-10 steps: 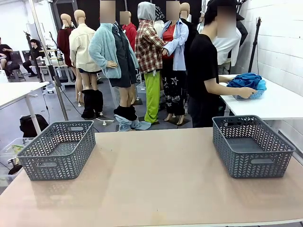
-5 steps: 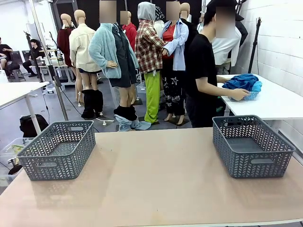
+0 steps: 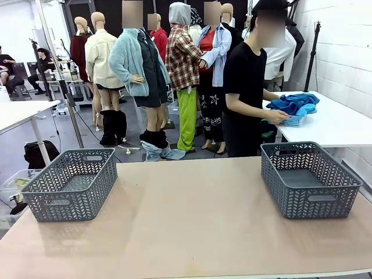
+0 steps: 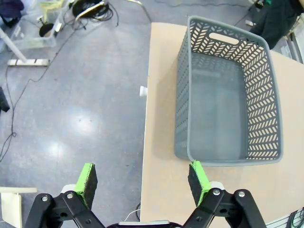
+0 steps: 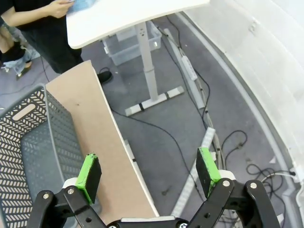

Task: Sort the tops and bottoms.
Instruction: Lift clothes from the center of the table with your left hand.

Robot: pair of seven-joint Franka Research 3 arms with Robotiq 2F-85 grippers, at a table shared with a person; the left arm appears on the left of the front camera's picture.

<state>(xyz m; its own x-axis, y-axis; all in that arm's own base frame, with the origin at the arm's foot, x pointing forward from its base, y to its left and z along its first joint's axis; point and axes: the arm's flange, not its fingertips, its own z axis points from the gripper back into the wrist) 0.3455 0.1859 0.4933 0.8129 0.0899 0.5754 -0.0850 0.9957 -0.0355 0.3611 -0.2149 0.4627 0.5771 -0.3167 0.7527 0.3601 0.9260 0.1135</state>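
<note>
The tops lie as a crumpled heap of soft, bright blue cloth, piled in a small pale-blue basket with a lattice wall. This basket stands on a smooth white tabletop at the far right, well apart from both arms. The heap spills over the basket's rim, and its long axis runs roughly left to right. It is too bunched to tell which way a collar or hem points. A person in a black short-sleeved shirt stands at the near left of that white tabletop, with one hand on the basket's left end, just under the cloth.

On the near side stretches a matte tan tabletop, flat and rectangular. The left grey basket sits at its left edge and the right grey basket near its right edge. Both are rigid plastic tubs with herringbone cut-outs in the walls, slot handles in the short ends and solid bottoms. Their walls flare slightly outward toward the rim.

The left tool hangs above the tan tabletop's left edge with its green-padded fingers spread wide and nothing between them. The right tool is likewise wide open and holds nothing, over the grey floor beside the tabletop's right edge.
</note>
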